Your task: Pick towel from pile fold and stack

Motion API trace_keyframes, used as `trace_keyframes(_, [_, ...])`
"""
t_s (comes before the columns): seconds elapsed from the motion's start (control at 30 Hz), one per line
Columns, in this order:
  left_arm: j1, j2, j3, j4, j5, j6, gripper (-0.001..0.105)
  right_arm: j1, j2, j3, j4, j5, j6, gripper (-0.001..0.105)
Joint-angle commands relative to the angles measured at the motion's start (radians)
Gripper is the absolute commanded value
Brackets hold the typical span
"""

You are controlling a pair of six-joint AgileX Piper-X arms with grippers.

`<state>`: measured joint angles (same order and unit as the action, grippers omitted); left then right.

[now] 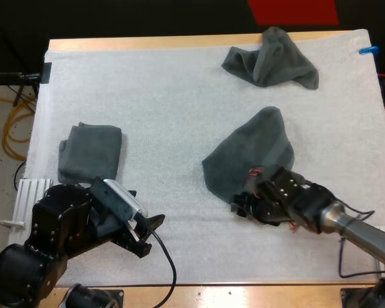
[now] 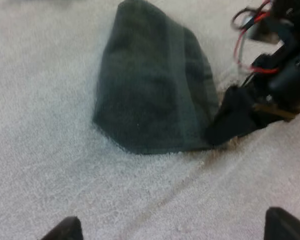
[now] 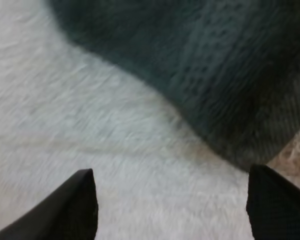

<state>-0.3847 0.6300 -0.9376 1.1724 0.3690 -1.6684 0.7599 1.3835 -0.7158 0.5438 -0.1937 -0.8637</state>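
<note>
- The wooden table spans the high view, showing as bare strips along the top and bottom edges.
- A white mat with a nubbly surface covers nearly all of it.
- A flattened towel lies right of centre on the mat, with its near corner at the right gripper.
- A crumpled towel sits at the upper right, near the mat's far edge.
- A folded towel lies at the left, just beyond the left arm.
- The left gripper hovers over bare mat at the lower left, fingers spread wide and holding nothing.
- The right gripper's fingers stand wide apart over the flattened towel's edge, gripping nothing.
- A speckled floor with orange cable shows at the far left.
</note>
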Motion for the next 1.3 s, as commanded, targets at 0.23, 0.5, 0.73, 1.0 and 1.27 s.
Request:
trace_keyframes(0.23, [-0.004, -0.003, -0.008, 0.005, -0.005, -0.003, 0.069, -0.004, 0.104, 0.000, -0.023, 0.005, 0.038, 0.062])
trace_keyframes(0.5, [-0.004, -0.003, -0.008, 0.005, -0.005, -0.003, 0.069, -0.011, 0.120, 0.000, -0.035, 0.123, 0.038, 0.052])
trace_keyframes(0.73, [-0.004, -0.003, -0.008, 0.005, -0.005, -0.003, 0.069, -0.013, 0.174, 0.000, -0.031, 0.130, -0.037, 0.007])
trace_keyframes(1.0, [-0.004, 0.020, -0.008, 0.005, -0.003, 0.012, 0.069, -0.013, -0.050, -0.002, 0.319, 0.429, -0.284, 0.000])
trace_keyframes(1.27, [-0.023, 0.126, -0.008, -0.074, 0.133, 0.008, 0.069, -0.013, -0.247, 0.111, 0.508, 0.652, -0.277, 0.000])
